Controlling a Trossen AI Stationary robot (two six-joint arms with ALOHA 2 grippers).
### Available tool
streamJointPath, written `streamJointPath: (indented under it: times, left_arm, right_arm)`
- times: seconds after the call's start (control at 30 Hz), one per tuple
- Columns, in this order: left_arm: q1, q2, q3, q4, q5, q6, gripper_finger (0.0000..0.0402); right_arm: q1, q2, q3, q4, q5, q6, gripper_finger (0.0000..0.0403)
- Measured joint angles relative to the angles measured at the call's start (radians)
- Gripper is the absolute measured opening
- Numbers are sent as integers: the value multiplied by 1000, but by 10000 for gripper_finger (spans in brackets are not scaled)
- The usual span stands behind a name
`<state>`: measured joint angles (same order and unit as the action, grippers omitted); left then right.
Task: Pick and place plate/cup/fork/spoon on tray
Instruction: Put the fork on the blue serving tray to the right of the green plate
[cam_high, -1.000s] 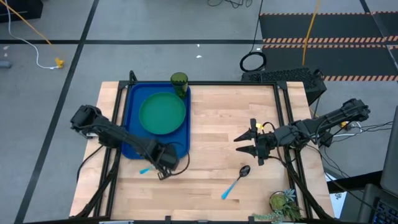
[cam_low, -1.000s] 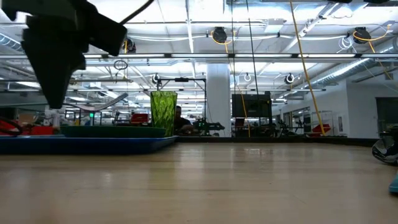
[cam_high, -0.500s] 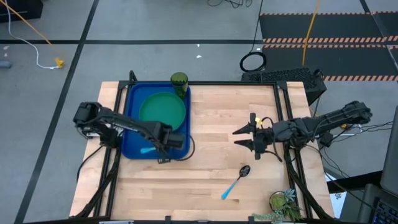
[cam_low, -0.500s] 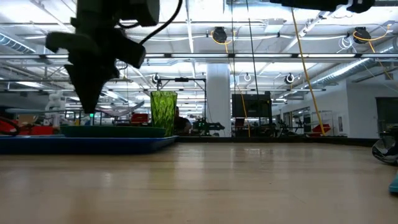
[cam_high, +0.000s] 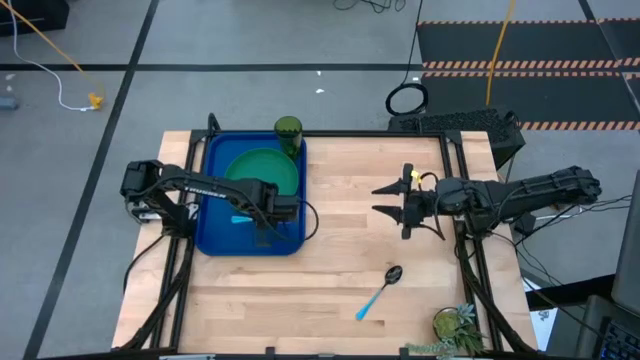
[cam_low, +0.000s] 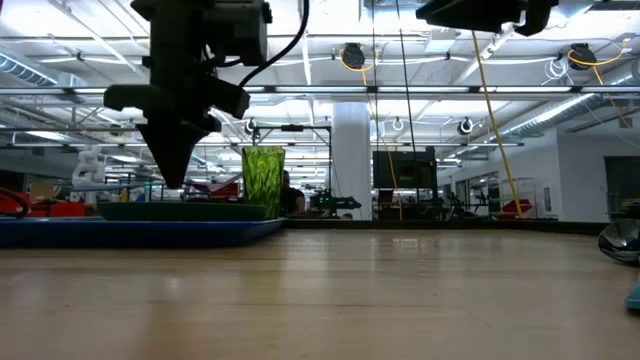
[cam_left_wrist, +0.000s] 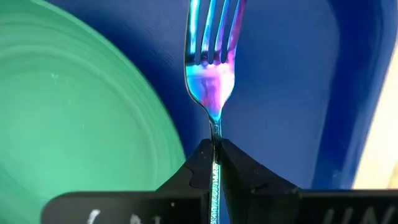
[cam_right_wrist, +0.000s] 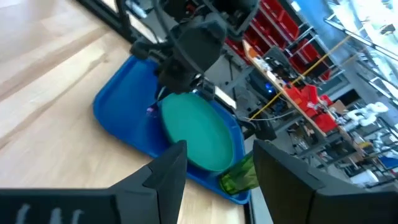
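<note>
The deep-blue tray (cam_high: 214, 238) lies at the table's far left. On it rests the teal plate (cam_high: 262, 176). The olive-green cup (cam_high: 288, 129) stands at the tray's far right corner. My left gripper (cam_high: 264, 212) hangs over the tray's near part, beside the plate, shut on the fork (cam_left_wrist: 211, 79). My right gripper (cam_high: 380, 200) is open and empty above the table's right half. The spoon (cam_high: 380, 292) lies flat on the wood near the front edge, its dark bowl toward the far side. My left gripper pinches the fork's thin neck (cam_left_wrist: 215, 129), just behind the tined head, between its two fingertips. The fingers come from above and lie across the fork. The blue handle (cam_high: 239, 219) sticks out toward the table's left. The fork lies about level over the tray floor (cam_left_wrist: 280, 93).
A small potted plant (cam_high: 455, 325) stands at the near right corner. Black frame rails (cam_high: 462, 190) run along the table's left and right sides. Bare wood (cam_high: 340, 180) lies between tray and right gripper. In the low view the cup (cam_low: 262, 180) rises above the tray's rim (cam_low: 140, 232).
My left gripper has carried the fork from the wood at the tray's near edge toward the far edge, over the tray and up to the plate, staying shut. My right gripper has gone up and toward the far edge.
</note>
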<state>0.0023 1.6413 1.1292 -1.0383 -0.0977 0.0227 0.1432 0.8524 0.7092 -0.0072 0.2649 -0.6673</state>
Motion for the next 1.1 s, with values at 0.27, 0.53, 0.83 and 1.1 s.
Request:
streamJointPath:
  times: [0.27, 0.53, 0.83, 1.1]
  left_arm:
    - [6, 0, -39, 39, 0, -6, 19]
    - [-11, 9, -39, 84, 0, 18, 19]
    - [-11, 42, -39, 130, 0, 35, 19]
    - [-10, 80, -40, 106, -10, -33, 19]
  right_arm:
    - [-13, 0, 0, 57, 5, 19, 176]
    - [-13, 0, 0, 144, 52, 11, 176]
    - [-13, 0, 0, 181, 52, -6, 176]
    - [-13, 0, 0, 194, 52, -7, 176]
